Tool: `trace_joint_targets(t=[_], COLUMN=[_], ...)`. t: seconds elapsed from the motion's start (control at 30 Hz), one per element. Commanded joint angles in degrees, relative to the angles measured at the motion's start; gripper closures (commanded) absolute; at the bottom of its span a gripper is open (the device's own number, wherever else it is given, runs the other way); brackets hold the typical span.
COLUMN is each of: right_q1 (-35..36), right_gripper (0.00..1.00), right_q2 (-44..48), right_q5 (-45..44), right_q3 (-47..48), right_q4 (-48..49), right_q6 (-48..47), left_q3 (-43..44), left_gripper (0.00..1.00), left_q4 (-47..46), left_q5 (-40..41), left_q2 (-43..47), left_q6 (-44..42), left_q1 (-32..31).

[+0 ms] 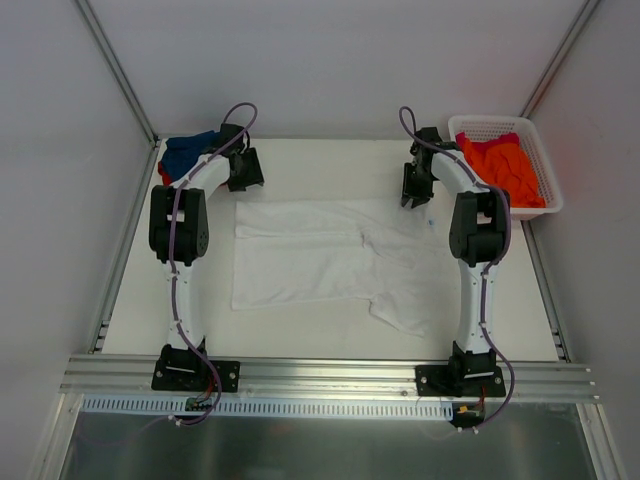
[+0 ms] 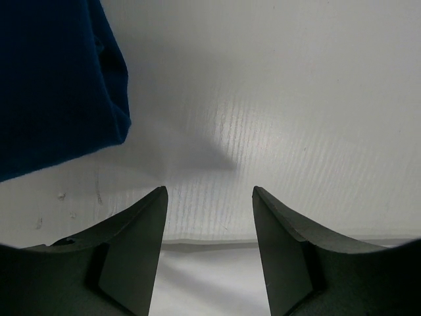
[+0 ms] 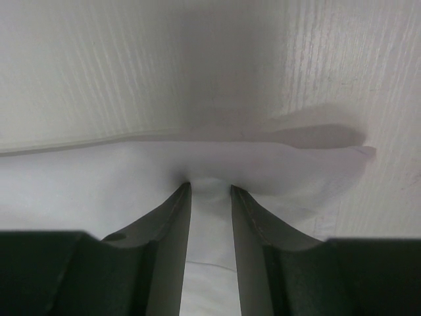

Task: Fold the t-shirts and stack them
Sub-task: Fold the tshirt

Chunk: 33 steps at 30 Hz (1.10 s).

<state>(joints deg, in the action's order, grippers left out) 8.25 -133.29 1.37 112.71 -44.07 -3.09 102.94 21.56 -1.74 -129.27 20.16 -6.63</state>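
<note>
The large white t-shirt [image 1: 320,262] lies spread flat in the middle of the table. My right gripper [image 1: 415,186] is at its far right corner. In the right wrist view the gripper [image 3: 210,186] is part open over the white cloth [image 3: 99,191]. My left gripper [image 1: 243,170] is at the shirt's far left corner. In the left wrist view it [image 2: 210,191] is open and empty, with the shirt's edge [image 2: 210,276] lying between the jaws. The blue t-shirt [image 1: 190,152] [image 2: 52,79] lies at the back left, with a bit of red cloth [image 1: 163,176] under it. The orange t-shirt [image 1: 503,168] sits in the basket.
A white lattice basket [image 1: 545,170] stands at the back right, just right of the right arm, with a red piece [image 1: 472,146] beside the orange cloth. Grey walls enclose the table on three sides. A metal rail [image 1: 330,372] runs along the near edge.
</note>
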Motion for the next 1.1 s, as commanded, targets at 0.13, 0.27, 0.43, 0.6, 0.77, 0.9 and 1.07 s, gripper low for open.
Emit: trace_joint_targets(t=[0.13, 0.27, 0.43, 0.6, 0.77, 0.9, 1.07], right_q1=[-0.5, -0.5, -0.4, 0.1, 1.4, 3.5, 7.7], right_gripper=[0.66, 0.66, 0.66, 0.66, 0.66, 0.66, 0.66], right_q2=[1.9, 7.0, 13.4, 23.9, 34.0, 41.7, 51.5], right_q5=[-0.4, -1.4, -4.4, -6.0, -7.2, -9.1, -11.8], right_q3=[2.7, 0.9, 0.2, -6.9, -22.8, -34.6, -48.0], right_q4=[-0.8, 0.7, 0.7, 2.3, 5.4, 7.4, 9.2], right_q6=[0.5, -0.2, -0.6, -0.3, 1.4, 2.9, 6.6], left_q3=[1.4, -0.3, -3.2, -9.0, -20.6, -30.5, -42.5], left_gripper=[0.45, 0.44, 0.4, 0.39, 0.4, 0.4, 0.4], left_q4=[1.2, 1.2, 1.1, 0.9, -1.2, -4.0, -6.7], left_q5=[-0.6, 0.0, 0.2, -0.7, -2.1, -2.0, -0.9], left_q2=[3.1, 7.0, 14.2, 21.4, 30.2, 36.5, 42.6], left_q6=[-1.3, -1.6, -1.5, 0.0, 2.1, 4.4, 6.7], left_q1=[0.7, 0.7, 0.7, 0.7, -0.7, -2.6, -5.8])
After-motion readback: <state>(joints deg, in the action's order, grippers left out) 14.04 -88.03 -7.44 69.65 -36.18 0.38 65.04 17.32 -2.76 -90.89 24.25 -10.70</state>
